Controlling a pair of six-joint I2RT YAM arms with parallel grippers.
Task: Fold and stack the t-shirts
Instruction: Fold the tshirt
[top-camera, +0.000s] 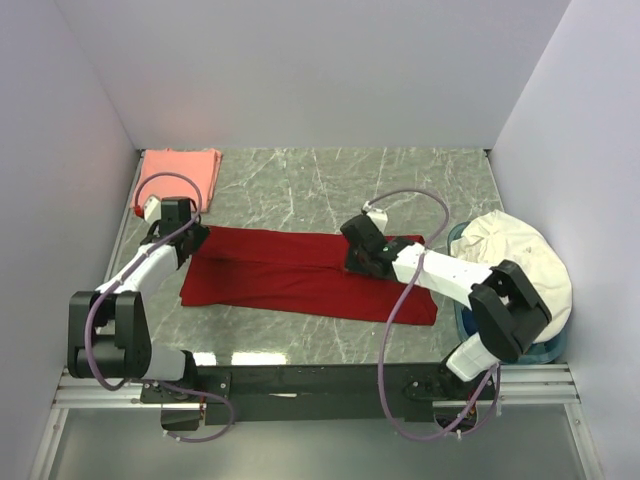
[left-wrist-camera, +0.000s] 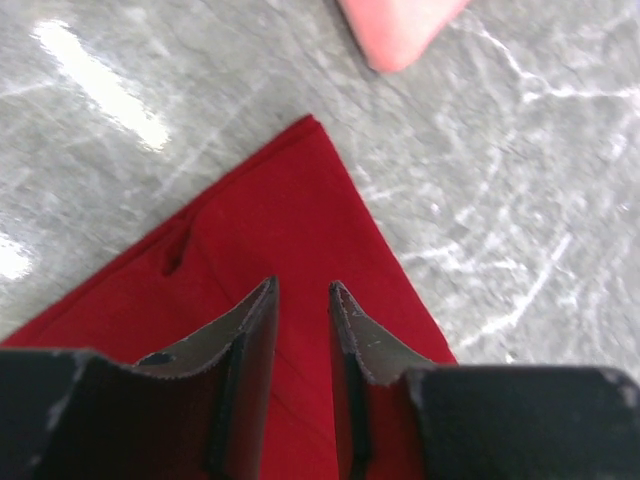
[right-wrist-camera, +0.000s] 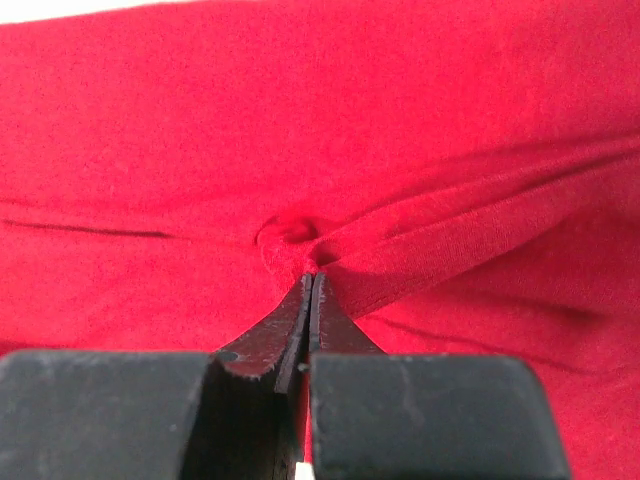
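Red t-shirt (top-camera: 300, 275) is laid out as a long, partly folded band across the middle of the table (top-camera: 330, 185), running from 9 o'clock toward 4 o'clock. At the 10 o'clock corner the pink t-shirt (top-camera: 180, 175) is seen already folded, right beside the left arm. A basket (top-camera: 462, 322) of white cloth (top-camera: 520, 262) is noted at 3 o'clock. The right gripper (right-wrist-camera: 312, 278) is clenched on a small pucker of red cloth near the middle of the band's width, toward 2 o'clock, and a ridge is drawn up to its tips. The left gripper (left-wrist-camera: 300, 290) is held over the 9 o'clock end, just inside the corner. Its jaws are parted, cloth shows in the gap, and nothing appears pinched. The step in hand is judged to be a grasp at both ends for the next fold. A matching pinch should be taken on the left with all layers caught. Both ends should then be lifted together and evenly, so the band is carried over without dragging or bunching, and the edges lined up before release.
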